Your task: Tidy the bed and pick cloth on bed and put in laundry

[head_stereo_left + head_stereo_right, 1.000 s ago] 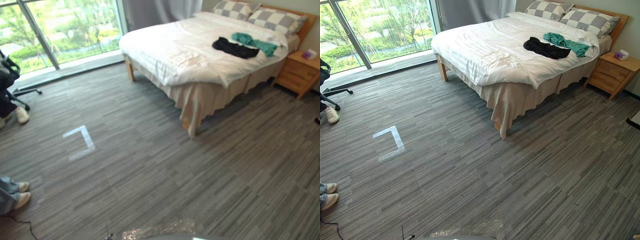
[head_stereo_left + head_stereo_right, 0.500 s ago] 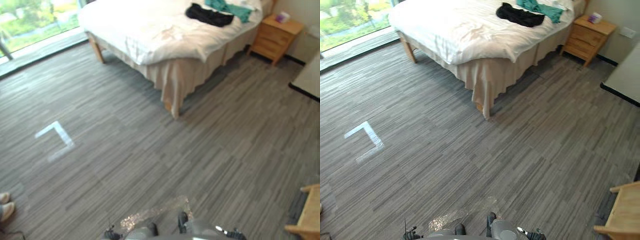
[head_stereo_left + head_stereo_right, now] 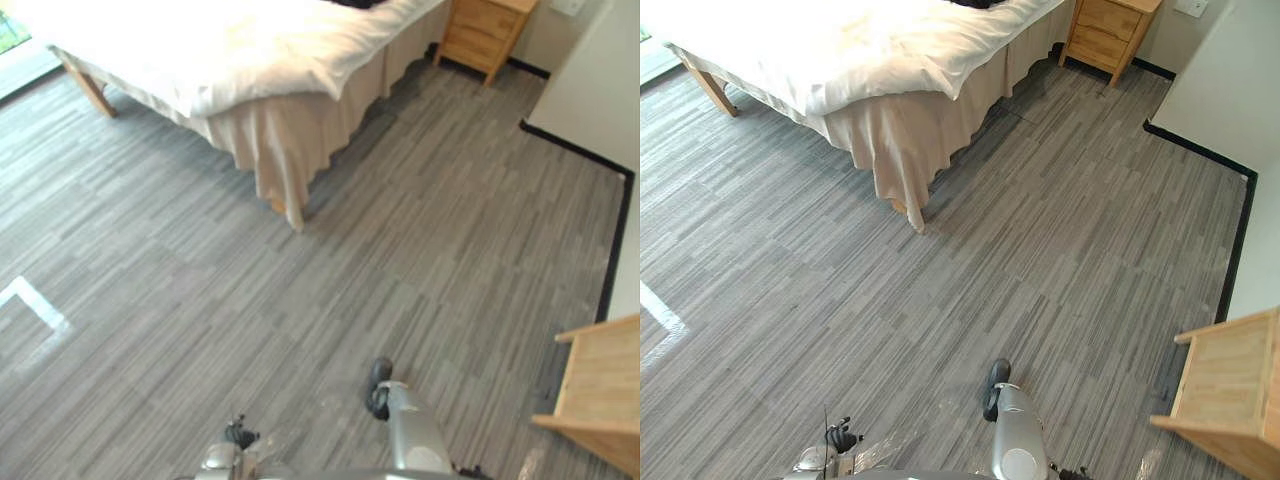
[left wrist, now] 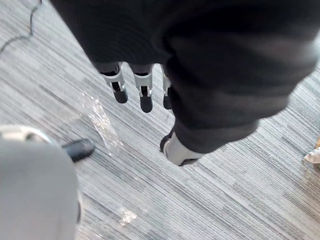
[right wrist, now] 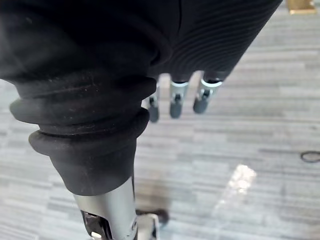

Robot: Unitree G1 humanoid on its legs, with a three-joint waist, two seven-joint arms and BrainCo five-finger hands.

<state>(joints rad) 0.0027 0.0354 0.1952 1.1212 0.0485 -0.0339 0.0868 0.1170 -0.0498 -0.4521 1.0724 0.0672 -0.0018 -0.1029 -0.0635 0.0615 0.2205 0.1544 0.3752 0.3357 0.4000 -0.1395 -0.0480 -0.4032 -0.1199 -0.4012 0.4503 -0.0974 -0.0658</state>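
Grey striped floor (image 3: 400,230) runs to the bed (image 3: 200,40), a dark cloth (image 3: 975,3) lying at its far edge near the nightstand (image 3: 485,28). The left hand (image 4: 145,95) hangs over the floor, well apart from the cloth, fingers loosely straight and empty. The right hand (image 5: 176,97) hangs likewise.

Grey striped carpet (image 3: 1060,250) covered the floor. A wooden nightstand (image 3: 485,28) with drawers stood at the far wall, with a white socket (image 3: 1191,7) near it. A black skirting board (image 3: 1238,235) edged the pale wall (image 3: 600,80) on the right. A light wooden stand (image 3: 1230,385) sat at the right edge, and a white tape mark (image 3: 35,305) lay at the left.
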